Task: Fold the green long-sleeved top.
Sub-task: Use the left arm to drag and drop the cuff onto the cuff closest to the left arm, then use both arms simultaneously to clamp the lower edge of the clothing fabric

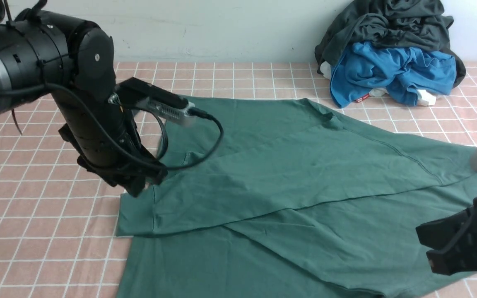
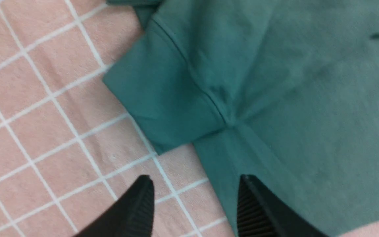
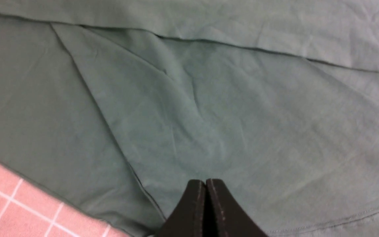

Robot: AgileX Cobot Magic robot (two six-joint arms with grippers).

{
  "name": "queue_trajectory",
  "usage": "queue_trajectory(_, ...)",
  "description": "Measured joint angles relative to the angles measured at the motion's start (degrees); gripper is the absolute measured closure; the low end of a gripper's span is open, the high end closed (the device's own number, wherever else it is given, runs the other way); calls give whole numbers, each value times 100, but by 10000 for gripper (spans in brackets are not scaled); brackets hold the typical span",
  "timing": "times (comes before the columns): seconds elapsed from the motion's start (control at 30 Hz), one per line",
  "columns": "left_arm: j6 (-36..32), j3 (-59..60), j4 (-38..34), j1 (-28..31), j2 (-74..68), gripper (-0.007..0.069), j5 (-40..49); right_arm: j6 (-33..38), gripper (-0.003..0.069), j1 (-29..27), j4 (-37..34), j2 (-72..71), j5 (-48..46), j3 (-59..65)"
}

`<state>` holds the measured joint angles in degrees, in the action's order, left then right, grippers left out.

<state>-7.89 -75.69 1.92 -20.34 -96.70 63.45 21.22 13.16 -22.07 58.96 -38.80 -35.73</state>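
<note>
The green long-sleeved top (image 1: 288,174) lies spread flat on the pink checked tablecloth, with one sleeve folded across its body toward the left. My left gripper (image 1: 138,189) hovers at that sleeve's cuff (image 2: 163,95). It is open (image 2: 194,179): one finger (image 2: 255,207) is over green fabric, the other (image 2: 140,204) over the cloth, and nothing is gripped. My right gripper (image 1: 425,248) is raised at the front right over the top's lower body. Its jaws are shut (image 3: 205,181) with nothing between them, above smooth green fabric (image 3: 209,108).
A heap of clothes stands at the back right against the wall: a dark charcoal-grey garment (image 1: 387,29) over a bright blue one (image 1: 391,70). Pink checked tablecloth (image 1: 35,231) shows to the left and behind the top.
</note>
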Motion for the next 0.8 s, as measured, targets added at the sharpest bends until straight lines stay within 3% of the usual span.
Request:
queue_trajectory(0.07, -206, 402, 0, -254, 110, 230, 9, 0, 673, 0, -23, 0, 0, 0)
queue_trajectory(0.17, -1196, 1370, 6, -766, 170, 175, -248, 0, 673, 0, -77, 0, 21, 0)
queue_trajectory(0.33, -3134, 2521, 108, -1322, 170, 162, -1267, 0, 673, 0, -106, 0, 46, 0)
queue_trajectory(0.47, -3586, 2743, 167, -1392, 137, 178, -1811, 0, 673, 0, -147, 0, 65, 0)
queue_trajectory(0.8, -3674, 2718, 101, -1424, -10, 592, -1898, 238, 673, 0, -285, 0, 83, 0)
